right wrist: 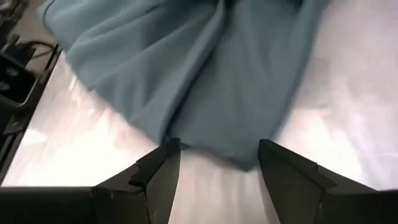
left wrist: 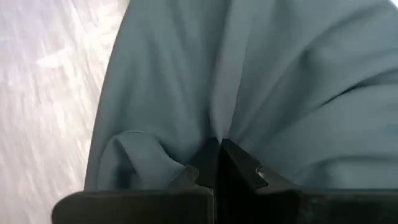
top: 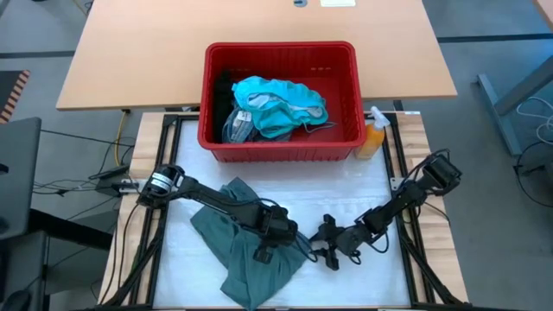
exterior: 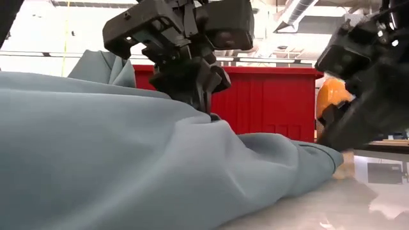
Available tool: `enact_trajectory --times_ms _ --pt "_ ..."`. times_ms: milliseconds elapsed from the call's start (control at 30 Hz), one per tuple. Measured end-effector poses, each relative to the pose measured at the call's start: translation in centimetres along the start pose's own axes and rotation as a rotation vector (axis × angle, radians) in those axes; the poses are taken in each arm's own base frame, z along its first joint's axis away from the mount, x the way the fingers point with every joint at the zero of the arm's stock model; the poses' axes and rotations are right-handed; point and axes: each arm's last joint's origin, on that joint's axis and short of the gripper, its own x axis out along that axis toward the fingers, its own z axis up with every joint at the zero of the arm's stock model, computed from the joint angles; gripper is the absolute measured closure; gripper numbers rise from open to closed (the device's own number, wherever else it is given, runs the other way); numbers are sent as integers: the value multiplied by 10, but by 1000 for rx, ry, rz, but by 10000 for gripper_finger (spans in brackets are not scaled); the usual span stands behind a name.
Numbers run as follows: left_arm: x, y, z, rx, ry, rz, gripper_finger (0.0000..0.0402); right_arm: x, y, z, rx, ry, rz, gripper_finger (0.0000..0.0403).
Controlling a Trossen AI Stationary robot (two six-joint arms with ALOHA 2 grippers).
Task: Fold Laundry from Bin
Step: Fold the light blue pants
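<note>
1. High view: the grey-green garment (top: 242, 250) lies on the white table (top: 346, 194), its long axis running from the side nearer the red bin (top: 281, 142) down toward the table's near edge, slightly slanted. The left gripper (top: 263, 253) sits on the garment's right-hand part, fingers together on the cloth. The right gripper (top: 327, 252) is just beside the garment's right edge, over bare table. The bin stands at the far side of the table and holds teal laundry (top: 281, 104) with a black piece (top: 225, 91) at its left; an orange spray bottle (top: 373, 136) stands against its right corner.

2. Low view: the garment (exterior: 128, 166) fills the foreground, tapering to a corner at the right. The left gripper (exterior: 208, 108) comes down from above and pinches a raised fold (bin wall behind it).

3. Left wrist view: the fingers (left wrist: 205, 163) are pressed together with a ridge of the garment (left wrist: 261, 81) clamped between them.

4. Right wrist view: the fingers (right wrist: 158, 168) stand wide apart, holding nothing, with a corner of the garment (right wrist: 205, 93) lying just ahead of the gap, on the table.
</note>
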Motion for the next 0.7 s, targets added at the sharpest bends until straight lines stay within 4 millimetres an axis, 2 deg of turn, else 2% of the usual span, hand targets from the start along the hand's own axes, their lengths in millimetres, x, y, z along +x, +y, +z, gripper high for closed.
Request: enact_trajectory --times_ms 167,300,433,700 --pt "0 2 3 8 -26 40 401 -8 9 10 8 -69 38 159" --pt "0 7 3 4 -34 59 401 -6 7 -1 88 -86 -66 159" --pt "0 7 5 4 -51 62 401 5 -3 -10 165 -84 -137 159" --pt "0 7 4 0 -46 62 401 17 7 -10 126 -112 82 159"
